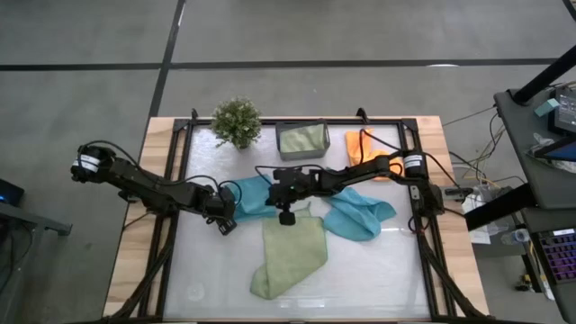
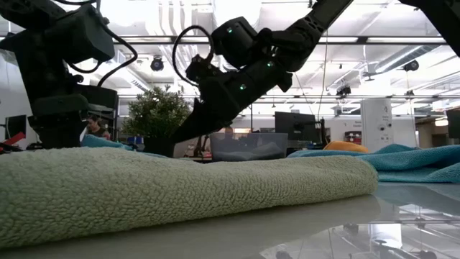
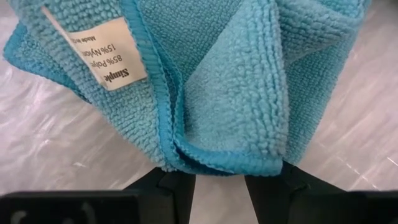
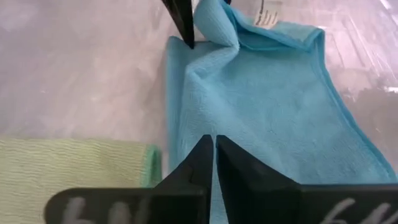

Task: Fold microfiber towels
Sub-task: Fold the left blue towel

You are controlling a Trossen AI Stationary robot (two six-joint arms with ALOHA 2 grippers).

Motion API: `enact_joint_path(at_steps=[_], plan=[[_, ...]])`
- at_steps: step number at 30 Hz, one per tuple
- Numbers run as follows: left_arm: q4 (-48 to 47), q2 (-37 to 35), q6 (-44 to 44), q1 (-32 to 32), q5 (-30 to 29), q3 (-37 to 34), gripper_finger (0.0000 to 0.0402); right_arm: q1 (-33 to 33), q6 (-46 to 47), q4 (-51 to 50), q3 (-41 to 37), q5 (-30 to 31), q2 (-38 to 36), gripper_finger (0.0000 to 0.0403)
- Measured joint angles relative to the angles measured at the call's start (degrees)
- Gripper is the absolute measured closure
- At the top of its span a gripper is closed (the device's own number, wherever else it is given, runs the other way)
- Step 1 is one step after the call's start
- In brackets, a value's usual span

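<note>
- Glossy white tabletop (image 1: 378, 270) in a wooden frame, grey floor around it, and an open-plan room with monitors and ceiling pipes beyond.
- Left hand (image 1: 226, 214) sits at the near edge of a teal-blue towel (image 1: 252, 193); in its wrist view a bunched, doubled hem hangs right at its fingers (image 3: 177, 186), which stand part spread. It looks to be pinching that hem, though the contact itself is hidden.
- Right hand (image 1: 286, 209) hovers just past the same towel's far side, its fingers pressed together and holding nothing; the flat teal field lies directly ahead of its tips.
- My reading: this teal towel is the one being folded, with one edge gathered and the fold not yet laid flat.
- Next move seems to call for the left hand to carry the hem across while the right one pins or smooths the cloth; being limp, it will sag and slip on the slick surface.
- Light green towel (image 1: 290, 254) lies just beyond the right hand, toward the front edge, loosely doubled into a long lumpy shape with thick, plush pile.
- Second teal-blue towel (image 1: 360, 214) is crumpled under the right arm.
- Orange towel (image 1: 360, 144) lies near the back corner, well away from both hands.
- Another green towel (image 1: 304, 138) fills the small grey bin (image 1: 301, 155), beside a little potted plant (image 1: 237, 121).
- Teal weave shows fine loops, a stitched border and a white care label (image 3: 99, 53).
</note>
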Motion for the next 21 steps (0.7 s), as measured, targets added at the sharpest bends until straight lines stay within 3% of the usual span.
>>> enact_joint_path(at_steps=[14,21], plan=[[-0.04,-0.15,0.2,0.0,0.04,0.0,0.0285,0.09,0.6,-0.2,1.08,-0.11,0.01,0.0231],[-0.04,-0.15,1.08,-0.04,-0.39,-0.02,0.0285,0.07,-0.07,-1.13,0.35,-0.11,0.63,0.02]])
